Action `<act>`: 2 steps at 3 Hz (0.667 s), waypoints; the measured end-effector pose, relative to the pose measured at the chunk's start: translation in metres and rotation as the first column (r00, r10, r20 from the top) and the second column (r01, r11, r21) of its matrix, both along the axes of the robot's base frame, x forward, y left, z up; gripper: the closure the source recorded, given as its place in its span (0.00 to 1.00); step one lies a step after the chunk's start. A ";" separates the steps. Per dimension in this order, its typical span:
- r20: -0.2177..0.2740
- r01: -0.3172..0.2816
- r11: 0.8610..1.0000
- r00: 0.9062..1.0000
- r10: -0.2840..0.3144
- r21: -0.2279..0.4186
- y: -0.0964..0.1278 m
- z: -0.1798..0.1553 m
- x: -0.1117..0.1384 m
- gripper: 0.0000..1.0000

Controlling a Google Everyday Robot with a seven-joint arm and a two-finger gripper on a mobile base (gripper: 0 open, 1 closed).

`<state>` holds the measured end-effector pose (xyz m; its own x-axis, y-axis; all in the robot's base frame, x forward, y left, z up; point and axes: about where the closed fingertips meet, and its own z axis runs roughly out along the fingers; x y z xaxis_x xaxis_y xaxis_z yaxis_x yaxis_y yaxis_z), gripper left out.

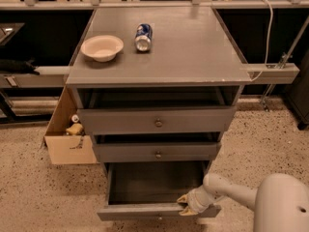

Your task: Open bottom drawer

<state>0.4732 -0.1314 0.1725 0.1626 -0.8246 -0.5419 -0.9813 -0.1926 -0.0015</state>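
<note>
The bottom drawer (pixel 145 210) of the grey cabinet stands pulled well out, its dark grey inside (pixel 154 182) showing. Its slim grey front runs along the lower edge of the view. My gripper (pixel 186 204) is at the right part of that front's top edge, with its yellowish fingertips (pixel 183 198) against the rim. The white arm (pixel 231 190) reaches in from the lower right. The middle drawer (pixel 158 152) and the top drawer (pixel 158 121) are each slightly out, each with a small round knob.
On the cabinet top (pixel 193 47) lie a white bowl (pixel 102 47) and a blue can (pixel 143 36) on its side. An open cardboard box (pixel 67 134) with small items stands on the speckled floor to the cabinet's left. Dark shelving runs behind.
</note>
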 end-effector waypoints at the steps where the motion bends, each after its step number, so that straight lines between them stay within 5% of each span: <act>1: -0.005 -0.001 1.000 1.000 0.001 0.006 -0.001 0.000 -0.003 1.00; 2: -0.005 -0.001 1.000 1.000 0.001 0.006 -0.001 0.000 -0.003 0.82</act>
<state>0.4698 -0.1322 0.1721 0.1606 -0.8210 -0.5479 -0.9811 -0.1937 0.0026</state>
